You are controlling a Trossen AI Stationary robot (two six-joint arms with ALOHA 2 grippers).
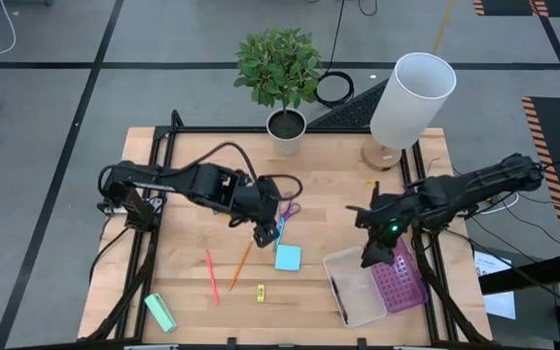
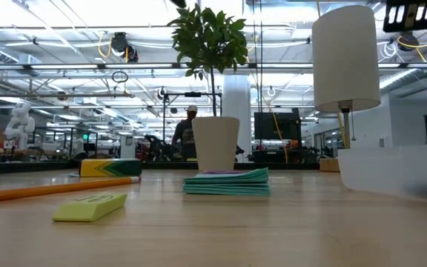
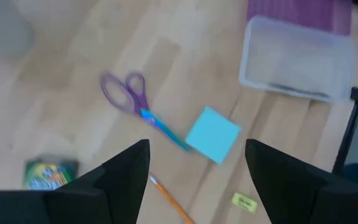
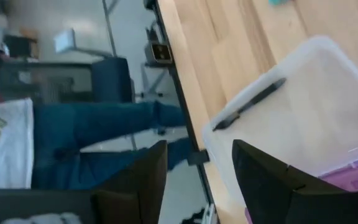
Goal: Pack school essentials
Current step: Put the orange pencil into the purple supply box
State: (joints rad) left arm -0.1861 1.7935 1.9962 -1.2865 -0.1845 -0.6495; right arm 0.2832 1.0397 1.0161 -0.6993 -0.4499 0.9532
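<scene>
Hovering over scissors (image 3: 129, 93) — left gripper (image 3: 194, 165) fingers (image 3: 126, 171) spread, empty.

No wording could be made out anywhere on the tabletop (image 1: 338, 194). The small crayon box (image 3: 50, 173) carried colourful printing too blurred to read, and the tiny yellow piece (image 3: 244, 201) bore a dark mark that stayed illegible. Beyond the tabletop, a person's white shirt (image 4: 2, 143) showed yellowish lettering, none of it decipherable.
</scene>
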